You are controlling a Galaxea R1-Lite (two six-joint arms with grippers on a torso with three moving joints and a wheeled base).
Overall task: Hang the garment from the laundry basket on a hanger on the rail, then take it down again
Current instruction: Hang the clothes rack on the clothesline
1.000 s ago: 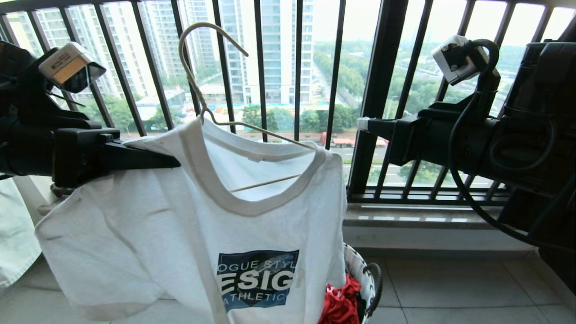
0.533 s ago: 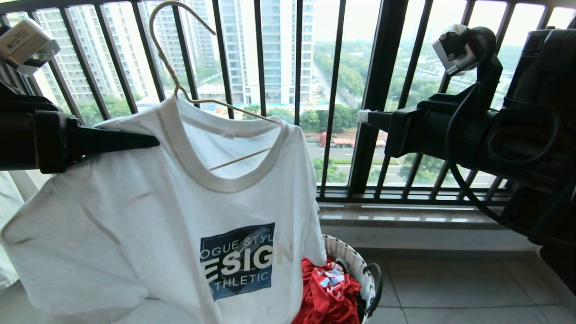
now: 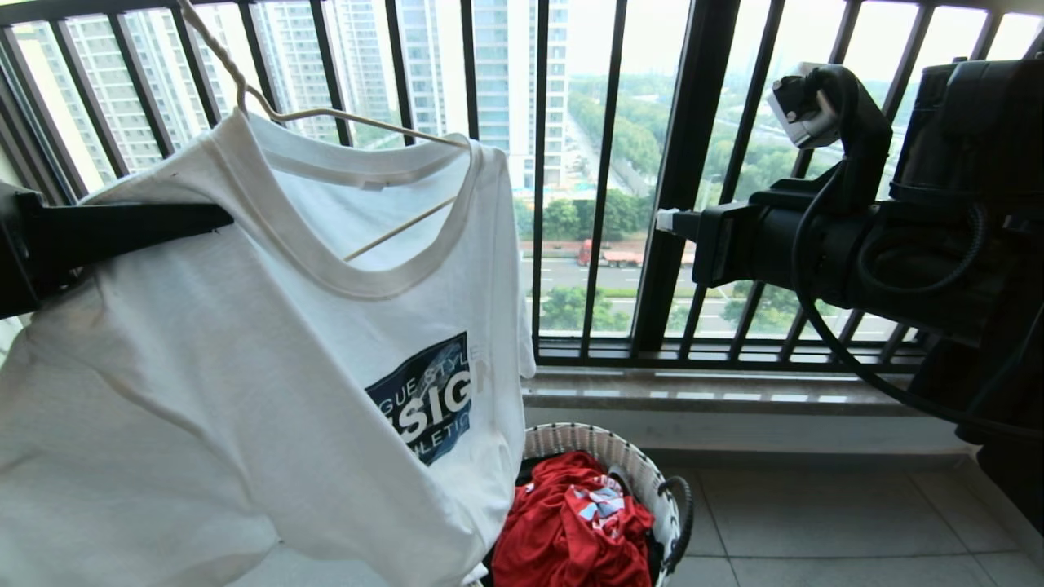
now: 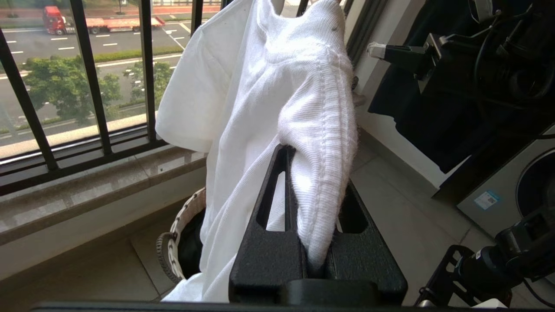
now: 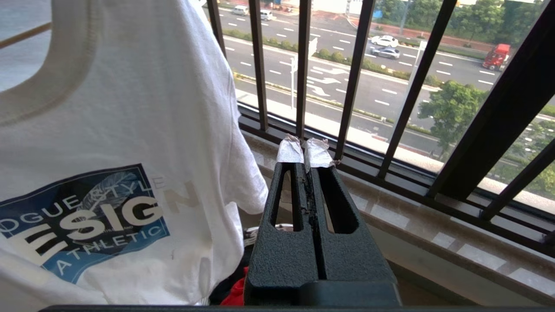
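A: What is held nearest, and how far is the task judged to have got?

B: The garment is already threaded on the hanger, so the dressing step is taken as done. The left gripper is seen clamped tight on a fold of the garment's shoulder, with the hanger arm presumably inside the fold; cloth is bunched between its jaws in the left wrist view.

A: And where is the garment placed relative to the laundry basket?

B: It is held up above and to the left of the laundry basket, clear of it, its hem hanging in front of the basket's left side. A red garment is left lying in the basket.

A: What is the other arm doing?

B: The right gripper is found above and to the right of the basket, pressed shut on nothing, its taped tips pointed toward the window railing.

A: What is left?

B: The rail cannot be seen, and the hanger's hook runs off the top of the head view. Hooking it on is judged still to be done, then letting go of it.
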